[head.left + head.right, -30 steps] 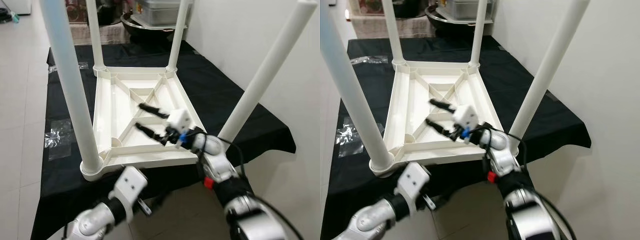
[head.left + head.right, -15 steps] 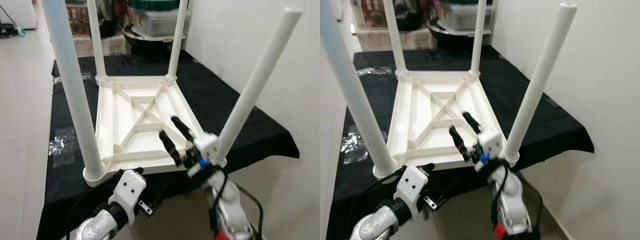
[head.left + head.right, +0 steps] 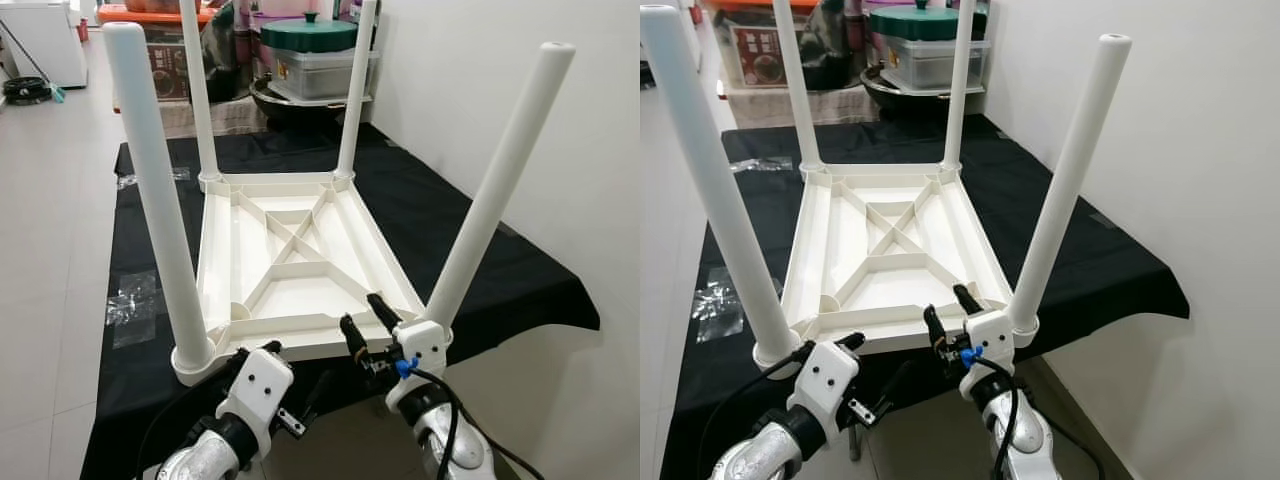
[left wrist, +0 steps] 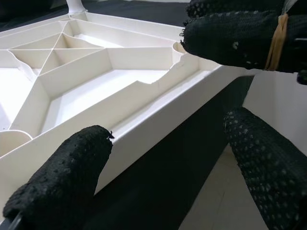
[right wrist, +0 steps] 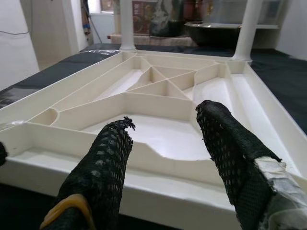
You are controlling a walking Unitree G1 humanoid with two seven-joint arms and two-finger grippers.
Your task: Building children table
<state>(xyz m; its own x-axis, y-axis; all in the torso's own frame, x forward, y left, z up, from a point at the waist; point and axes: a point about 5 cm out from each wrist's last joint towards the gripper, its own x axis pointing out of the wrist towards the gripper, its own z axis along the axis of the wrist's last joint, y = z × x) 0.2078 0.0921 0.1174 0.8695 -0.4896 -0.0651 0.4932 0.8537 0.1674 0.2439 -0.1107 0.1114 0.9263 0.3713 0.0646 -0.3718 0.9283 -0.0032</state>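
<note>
Surface: a low table draped in a black cloth [image 3: 500, 260], standing on a pale tiled floor [image 3: 50, 230] beside a white wall [image 3: 590, 130].
Room: behind the cloth stand a grey storage box with a green lid [image 3: 310, 50] and a dark metal basin [image 3: 290, 100]; a clear plastic bag [image 3: 130, 300] lies on the cloth.
Table: the white children's table [image 3: 290, 260] lies upside down on the cloth, ribbed underside up, four legs [image 3: 150, 200] standing upright.
Right gripper [image 3: 368, 325]: jaws parted, empty, poised over the near rim, ribbed underside ahead of them.
Left gripper [image 4: 168, 143]: jaws spread, holding nothing, the near rim between and ahead of them.
Hard to make out: the box's contents; the far legs' tops are cut off.
</note>
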